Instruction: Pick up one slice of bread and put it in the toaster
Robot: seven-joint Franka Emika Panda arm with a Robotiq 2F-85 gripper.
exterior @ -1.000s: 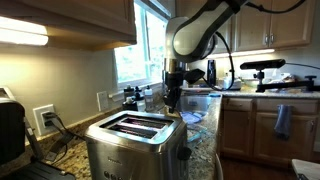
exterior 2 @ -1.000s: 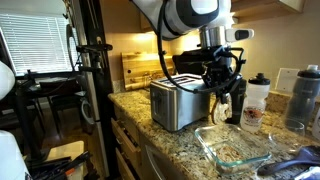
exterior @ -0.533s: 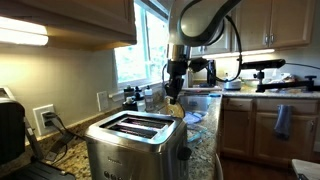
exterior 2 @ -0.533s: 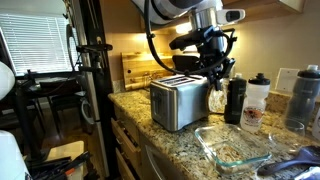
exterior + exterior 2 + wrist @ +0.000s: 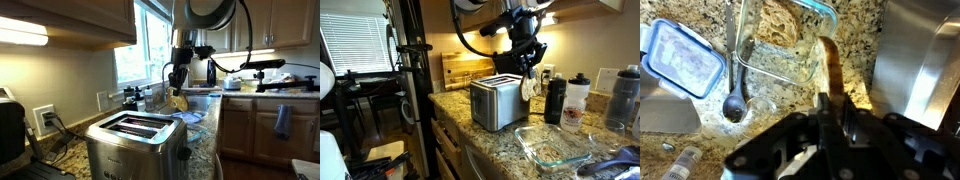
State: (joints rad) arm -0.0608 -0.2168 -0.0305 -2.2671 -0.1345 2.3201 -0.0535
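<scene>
The toaster (image 5: 135, 140) is a brushed-steel box with two long top slots, standing on the granite counter; it shows in both exterior views (image 5: 498, 100) and fills the right edge of the wrist view (image 5: 925, 60). My gripper (image 5: 178, 82) (image 5: 530, 68) is shut on the top edge of a slice of bread (image 5: 178, 101) (image 5: 529, 88). The tan slice hangs upright in the air, beyond the toaster's far end and a little above its top. In the wrist view the slice (image 5: 830, 68) is edge-on between the fingers of my gripper (image 5: 835, 112).
A clear glass dish (image 5: 790, 50), a blue-rimmed lid (image 5: 680, 55) and a dark spoon (image 5: 732, 105) lie on the counter below. A black bottle (image 5: 555, 100), two drink bottles (image 5: 577, 100) and a drinking glass stand beside the toaster. A black appliance (image 5: 10, 130) stands at the left.
My gripper has risen with the bread slice in it; the slice now hangs higher, around the height of the toaster's top.
</scene>
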